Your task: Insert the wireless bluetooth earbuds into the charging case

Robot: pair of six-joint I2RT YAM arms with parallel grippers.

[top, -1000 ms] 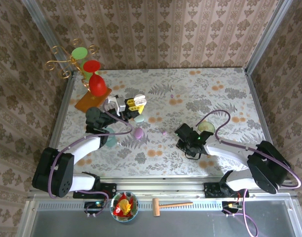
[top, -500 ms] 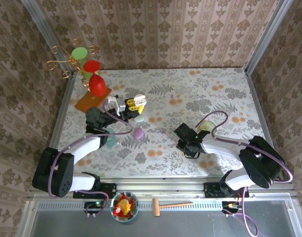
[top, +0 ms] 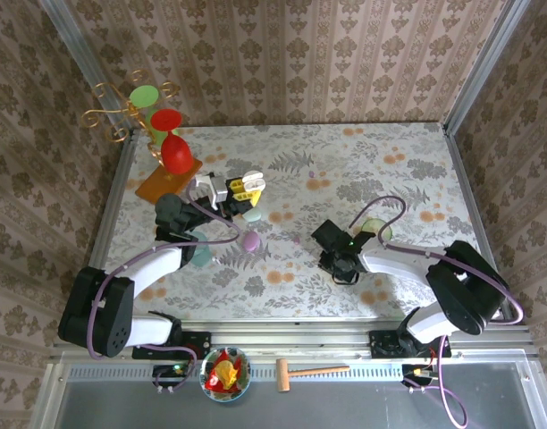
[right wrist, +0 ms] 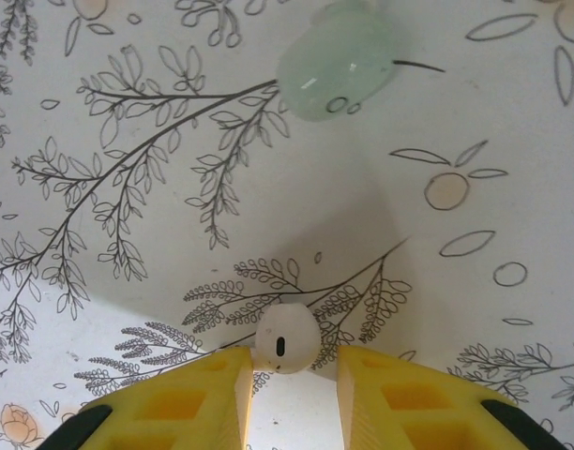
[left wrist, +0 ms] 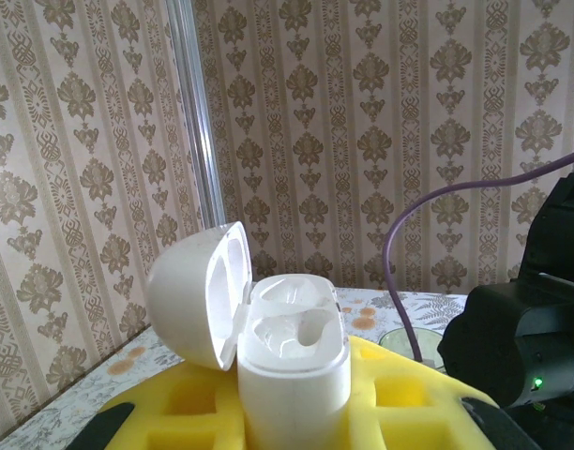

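Observation:
My left gripper (left wrist: 292,408) is shut on the white charging case (left wrist: 292,375). The case stands upright between the yellow fingers, lid (left wrist: 198,291) swung open to the left and both sockets bare. In the top view this gripper (top: 238,189) hovers over the table's left middle. A pale white earbud (right wrist: 287,339) sits at the very tips of my right gripper (right wrist: 294,356), whose yellow fingers (right wrist: 207,398) have closed in on it just above the table. A tiny lilac earbud (top: 297,239) lies left of the right wrist (top: 334,243).
A lilac oval case (top: 249,241) and a mint oval one (top: 253,214) lie below the left gripper. A mint pebble (right wrist: 336,47) lies ahead of the right fingers. Red goblets (top: 172,147) on an orange board stand far left. A glass dish sits beside the right arm.
The right gripper has sunk slightly and its jaws have narrowed a little round the white earbud. The left arm and the case have not moved.

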